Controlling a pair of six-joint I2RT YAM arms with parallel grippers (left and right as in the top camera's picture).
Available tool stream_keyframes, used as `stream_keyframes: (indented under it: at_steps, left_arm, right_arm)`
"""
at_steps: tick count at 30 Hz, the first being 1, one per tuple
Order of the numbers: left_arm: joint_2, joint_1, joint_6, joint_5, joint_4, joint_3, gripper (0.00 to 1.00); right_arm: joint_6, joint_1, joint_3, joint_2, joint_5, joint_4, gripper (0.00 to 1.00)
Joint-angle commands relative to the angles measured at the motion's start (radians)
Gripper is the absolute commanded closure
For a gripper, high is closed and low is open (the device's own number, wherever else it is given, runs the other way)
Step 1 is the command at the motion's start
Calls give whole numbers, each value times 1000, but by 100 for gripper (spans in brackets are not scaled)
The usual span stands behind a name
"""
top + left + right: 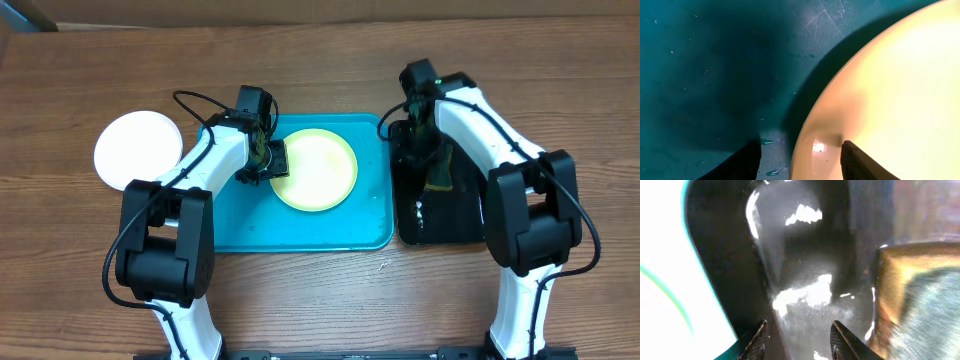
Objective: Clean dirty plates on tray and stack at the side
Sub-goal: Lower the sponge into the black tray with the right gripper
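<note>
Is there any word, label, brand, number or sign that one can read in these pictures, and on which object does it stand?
None can be read. The turquoise rectangular plastic tray, the pale yellow-green round plate, the white round plate and the glossy black tray bear no legible text.

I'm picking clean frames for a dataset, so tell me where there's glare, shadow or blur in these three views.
Overhead: sharp and evenly lit. Left wrist: a heavy shadow darkens the tray beside the yellow-green plate, with a small glare spot near its rim. Right wrist: blurred, bright glare patches on the black tray, overexposed white at left, sponge out of focus.
</note>
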Motion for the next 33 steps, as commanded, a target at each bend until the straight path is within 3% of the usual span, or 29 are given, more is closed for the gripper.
stream_keyframes:
  at_steps: [1,6,7,9,10,33]
  left_arm:
    - [21,-3,3,-14,-10,-13,46]
    - [21,-3,4,-14,-12,-13,46]
    - [21,-3,4,-14,-12,-13,46]
    - [21,-3,4,-14,-12,-13,46]
    - [21,-3,4,-14,-11,-13,46]
    - [21,-3,3,-18,-9,-13,45]
  right_arm:
    - [7,-27,125,-11,-12,-96,58]
    - [4,-57,175,-13,37,-277,62]
    - [4,-61,174,-12,52,-304,69]
    - [4,-62,162,-12,63,-341,95]
    - [4,-62,154,-12,63,-356,96]
    - [8,14,-48,-14,58,-360,96]
